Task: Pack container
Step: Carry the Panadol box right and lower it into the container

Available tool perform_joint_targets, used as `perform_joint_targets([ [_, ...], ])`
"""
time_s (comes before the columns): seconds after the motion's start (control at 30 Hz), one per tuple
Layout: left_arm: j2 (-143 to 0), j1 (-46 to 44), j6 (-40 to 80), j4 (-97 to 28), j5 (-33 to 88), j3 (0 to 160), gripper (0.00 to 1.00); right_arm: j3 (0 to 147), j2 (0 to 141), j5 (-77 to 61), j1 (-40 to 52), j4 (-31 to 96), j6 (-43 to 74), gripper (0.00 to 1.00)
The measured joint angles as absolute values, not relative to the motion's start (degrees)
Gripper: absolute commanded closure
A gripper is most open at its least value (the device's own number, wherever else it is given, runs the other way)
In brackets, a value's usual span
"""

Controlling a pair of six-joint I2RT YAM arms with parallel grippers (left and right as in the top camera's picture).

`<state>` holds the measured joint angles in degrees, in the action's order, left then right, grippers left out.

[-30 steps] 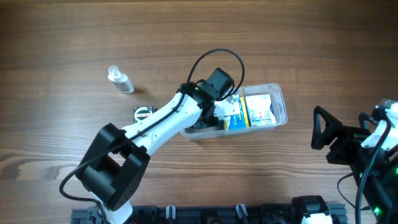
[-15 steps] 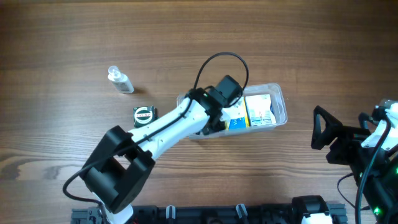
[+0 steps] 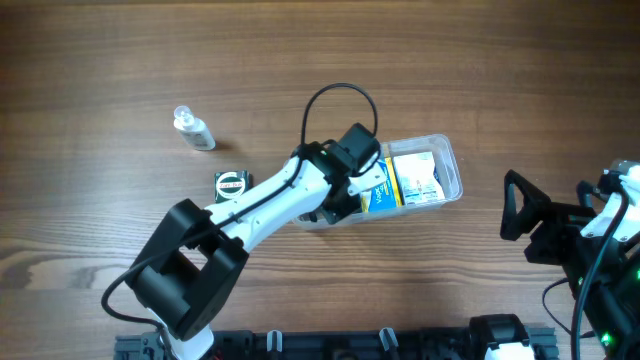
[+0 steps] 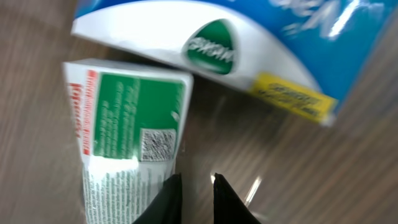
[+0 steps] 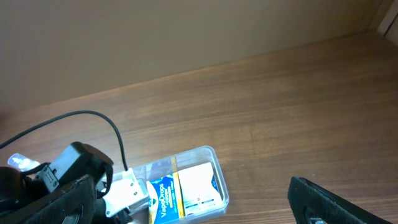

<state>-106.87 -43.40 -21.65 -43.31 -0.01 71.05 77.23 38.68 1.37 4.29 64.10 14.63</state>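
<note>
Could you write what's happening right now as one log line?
left gripper: nearly shut, empty, inside container | green box, blue box packed | right gripper: parked

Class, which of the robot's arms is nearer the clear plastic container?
Left. The left gripper reaches into the container; the right gripper is parked beside it at the table's edge.

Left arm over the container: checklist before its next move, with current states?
1. Left gripper free of any item: ok, fingertips nearly together with nothing between them.
2. Green box down inside the container: ok, it lies beside the blue box.
3. Gripper clear of the container walls for lift-out: cannot tell, the arm hides that end in the overhead view.
4. Items left to pack: not ok, a small clear bottle and a small square box sit outside on the table.
5. Right gripper out of the way: ok, parked at the right edge.
</note>
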Motion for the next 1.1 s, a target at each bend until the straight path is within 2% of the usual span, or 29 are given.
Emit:
perform_joint_targets([
  [0.2,-106.9,-40.1,-21.7,-39.2,-1.5,70.1,0.78,77.2,38.7,1.4,4.3,64.1,14.6,0.0],
  [0.43,-106.9,-39.2,-22.6,-38.6,-2.2,70.1,0.68,77.2,38.7,1.4,4.3,64.1,14.6,0.0],
  [0.57,-106.2,-40.9,-21.1,-42.1,-3.1,70.1,0.66,77.2,38.7,1.4,4.3,64.1,14.6,0.0],
  [0.77,-101.0,-42.3,-18.2,-40.9,-3.6,70.2,0.78,77.2,38.7,1.4,4.3,64.1,14.6,0.0],
  [1.1,-101.8,-42.0,-17.8,-37.8,-3.5,70.3,0.8,77.2,38.7,1.4,4.3,64.1,14.6,0.0],
])
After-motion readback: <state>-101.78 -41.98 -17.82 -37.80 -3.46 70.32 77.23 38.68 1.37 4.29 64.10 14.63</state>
